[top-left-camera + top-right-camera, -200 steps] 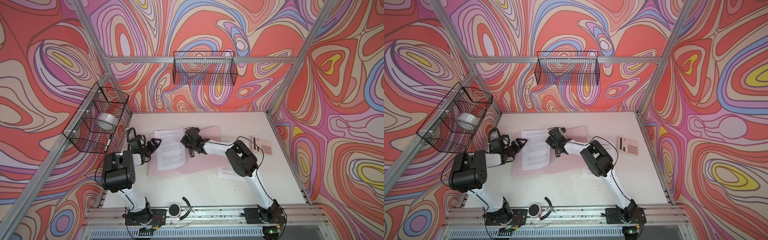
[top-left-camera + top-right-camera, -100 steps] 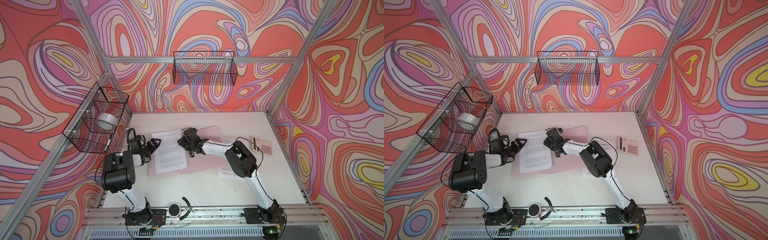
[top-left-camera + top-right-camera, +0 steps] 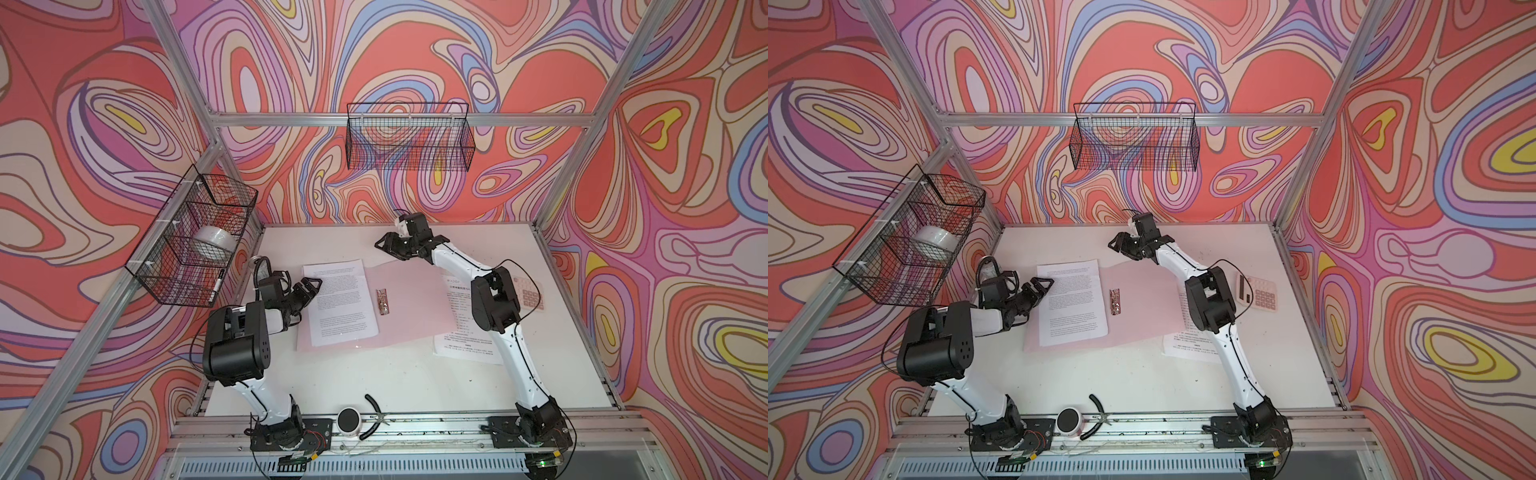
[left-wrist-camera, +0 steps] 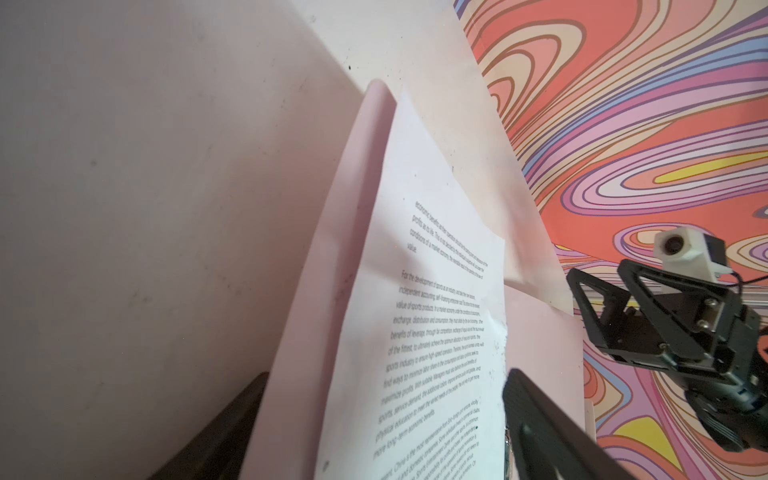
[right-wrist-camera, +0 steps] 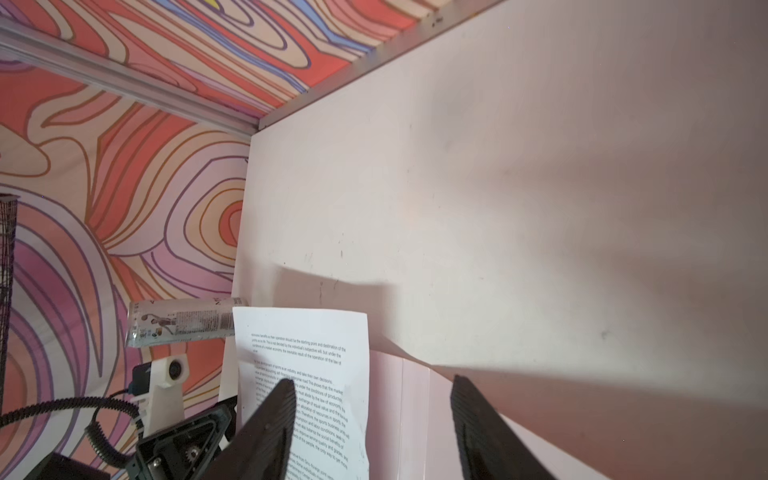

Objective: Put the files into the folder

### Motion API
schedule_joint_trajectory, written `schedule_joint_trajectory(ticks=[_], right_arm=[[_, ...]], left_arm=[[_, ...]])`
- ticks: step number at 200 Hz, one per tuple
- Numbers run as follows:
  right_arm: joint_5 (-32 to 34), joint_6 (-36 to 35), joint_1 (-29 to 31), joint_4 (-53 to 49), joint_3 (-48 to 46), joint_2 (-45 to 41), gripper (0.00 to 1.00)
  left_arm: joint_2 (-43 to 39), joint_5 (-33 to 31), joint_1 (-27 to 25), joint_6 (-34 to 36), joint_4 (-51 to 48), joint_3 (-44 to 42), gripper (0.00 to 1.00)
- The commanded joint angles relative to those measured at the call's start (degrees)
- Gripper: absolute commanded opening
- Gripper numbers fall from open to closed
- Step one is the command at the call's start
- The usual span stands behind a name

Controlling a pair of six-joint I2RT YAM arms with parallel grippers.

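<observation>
Plainly, the near part of the table (image 3: 374, 382) offers open room for either arm to swing. Further in, on the right, a second sheet (image 3: 457, 349) lies outside the folder (image 3: 415, 303) and partly under the right arm. It meets the folder's right edge, and which lies on top I cannot tell.

The folder is spread flat with both leaves open and a clip (image 3: 383, 301) at its spine. One sheet (image 3: 340, 303) rests on the left leaf, and its far edge appears to overhang the folder's far edge. The left gripper (image 3: 312, 289) hovers just beside that sheet's left edge, jaws spread and empty, likely placed to square it.

Farthest off, the right gripper (image 3: 388, 249) hangs above the folder's far edge, jaws apart and holding nothing, well clear of the paper. The right leaf is bare but for the clip.
</observation>
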Motion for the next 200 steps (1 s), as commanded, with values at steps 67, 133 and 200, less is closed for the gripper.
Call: schedule_joint_trajectory(ticks=[67,133,200], right_arm=[[-11.70,-3.81,3.08,-2.84,5.53,7.43,0.54],[-13.77,-0.51,5.25,-1.41,10.35,12.92,0.49],[-16.54,4.48,6.13,4.48,9.99,14.56,0.19]], left_arm=[[-0.49,0.37,0.36,0.20,1.38,0.27,0.85],[-0.59,0.41,0.35,0.21,1.34,0.19,0.85],[-0.62,0.42,0.35,0.20,1.35,0.20,0.85]])
